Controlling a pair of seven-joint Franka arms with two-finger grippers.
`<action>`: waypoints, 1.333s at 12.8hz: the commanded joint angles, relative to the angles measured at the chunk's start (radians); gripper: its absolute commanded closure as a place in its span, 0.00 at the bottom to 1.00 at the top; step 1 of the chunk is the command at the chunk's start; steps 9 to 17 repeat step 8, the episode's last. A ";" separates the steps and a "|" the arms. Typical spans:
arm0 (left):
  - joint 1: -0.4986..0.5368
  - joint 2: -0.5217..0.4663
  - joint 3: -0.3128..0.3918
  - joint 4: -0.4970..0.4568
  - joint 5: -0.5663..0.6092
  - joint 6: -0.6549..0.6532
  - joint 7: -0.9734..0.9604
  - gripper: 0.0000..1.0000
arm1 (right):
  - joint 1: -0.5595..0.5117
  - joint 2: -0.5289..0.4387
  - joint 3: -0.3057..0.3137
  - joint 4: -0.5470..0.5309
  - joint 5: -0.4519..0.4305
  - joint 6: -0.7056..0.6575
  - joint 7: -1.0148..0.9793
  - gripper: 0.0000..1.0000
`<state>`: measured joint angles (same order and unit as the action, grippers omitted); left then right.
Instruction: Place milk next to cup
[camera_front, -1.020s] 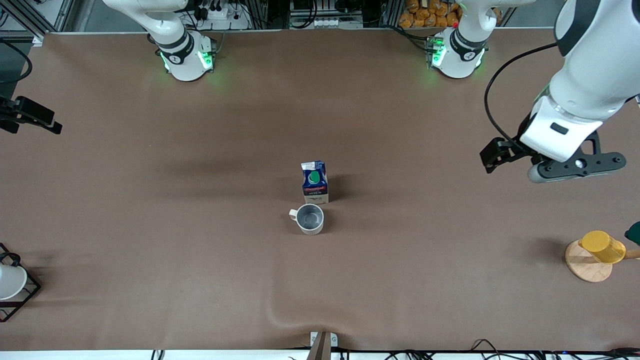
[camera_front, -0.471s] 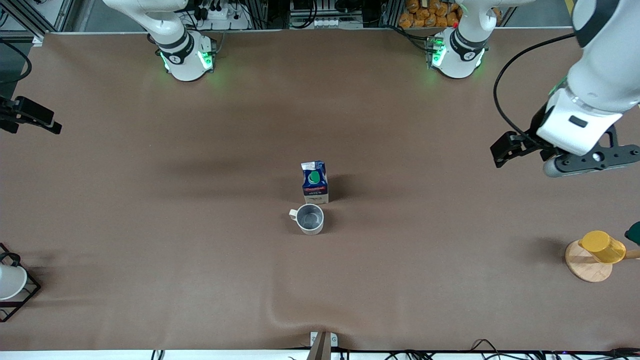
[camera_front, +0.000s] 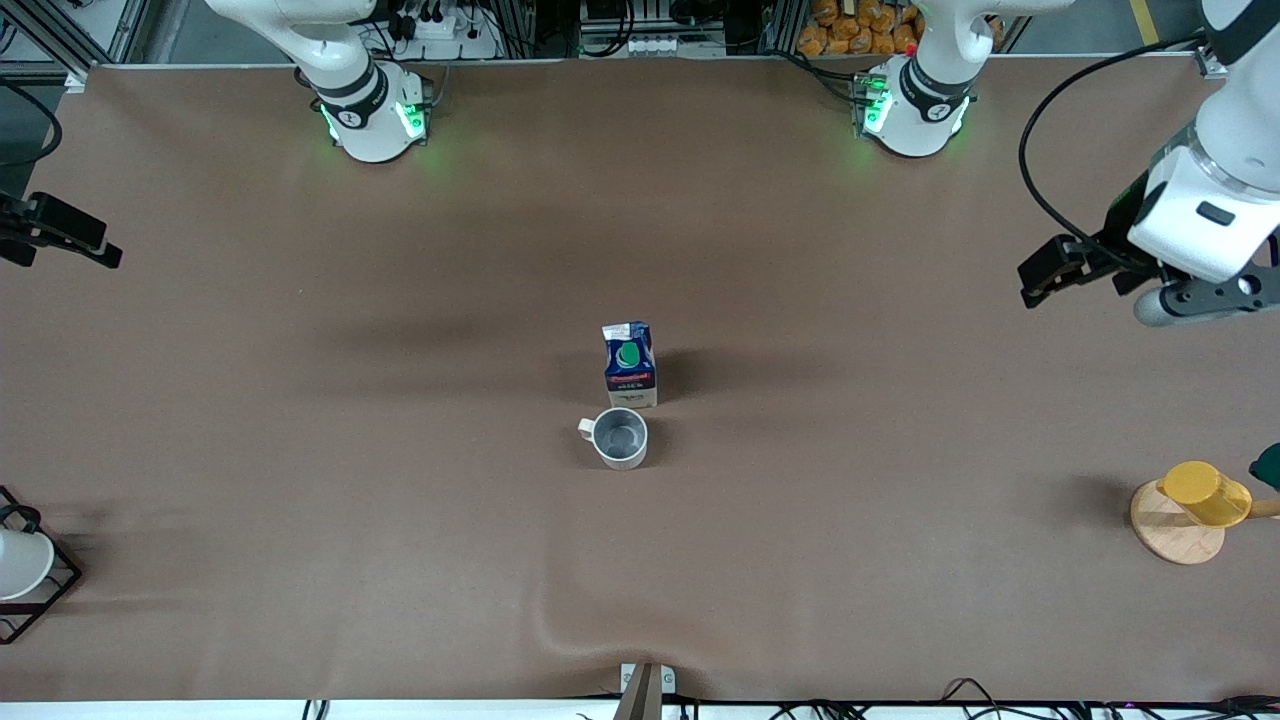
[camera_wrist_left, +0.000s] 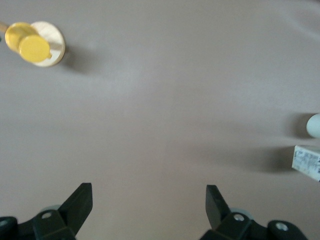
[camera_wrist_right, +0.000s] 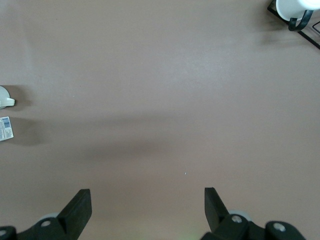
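- A wide table covered in a plain brown cloth (camera_front: 300, 420) fills the scene, with the two white arm bases standing along its edge farthest from the front camera.
- The milk, a small gable-top carton with a dark blue top, round green cap, red band and white lower sides (camera_front: 630, 364), stands upright near the middle of the table.
- The cup, a small white mug with a grey interior and a small white handle (camera_front: 621, 438), sits just beside the milk, nearer to the front camera; whether the two touch cannot be made out.
- The left gripper (camera_wrist_left: 149, 205) hangs in the air over bare cloth at the left arm's end of the table, its black fingers (camera_wrist_left: 80, 200) spread wide with nothing between them.
- The right gripper (camera_wrist_right: 148, 206) is raised over bare cloth at the right arm's end, its fingers likewise spread apart and holding nothing.
- A yellow cup on a round wooden base (camera_front: 1195, 505) rests at the left arm's end, nearer to the front camera than the milk.
- A white cup in a black wire rack (camera_front: 25, 570) sits at the right arm's end.
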<state>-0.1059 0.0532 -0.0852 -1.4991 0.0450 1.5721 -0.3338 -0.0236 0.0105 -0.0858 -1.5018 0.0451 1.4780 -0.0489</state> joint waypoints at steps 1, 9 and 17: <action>-0.015 -0.098 0.038 -0.136 -0.024 0.054 0.086 0.00 | -0.033 -0.009 0.015 0.017 0.015 -0.011 0.009 0.00; -0.023 -0.053 0.048 -0.055 -0.016 0.046 0.130 0.00 | -0.042 -0.009 0.017 0.018 0.018 -0.011 0.008 0.00; -0.023 -0.053 0.048 -0.055 -0.016 0.046 0.130 0.00 | -0.042 -0.009 0.017 0.018 0.018 -0.011 0.008 0.00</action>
